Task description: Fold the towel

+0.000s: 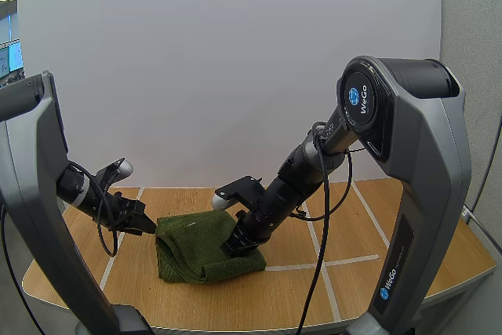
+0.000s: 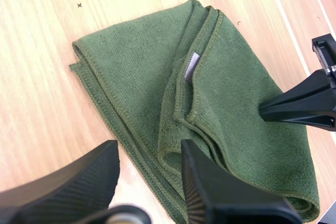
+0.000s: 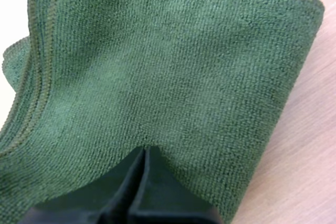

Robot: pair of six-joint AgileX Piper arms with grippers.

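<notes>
Green microfibre towel [image 1: 205,245] is lying folded over on the wooden table [image 1: 392,217], toward the front edge and left of centre in the high view. It is sitting flat, not neatly squared: the layers are stacking unevenly, with a lower layer spreading out past the upper ones on the side facing the left arm. Stitched hems are bunching into a ridge across the middle, and a small grey tag [image 2: 192,65] is showing at that ridge.

Left hand [image 1: 140,217] is hanging low at the towel's left edge. Its fingers are standing wide apart, ribbed faces turned to each other, nothing between them. In the left wrist view one finger is hovering over the towel's near folded edge, the other over bare wood just beside it. Cannot tell whether either is touching the cloth.

Right hand [image 1: 233,247] is coming down from the right onto the towel's top layer, near its right side. Fingers are lying together as one dark wedge, gripping nothing. The tip is pressing into the cloth; the right wrist view is showing a slight dimple in the pile there.

White tape lines [image 1: 318,249] are crossing the table to the right of the towel.
</notes>
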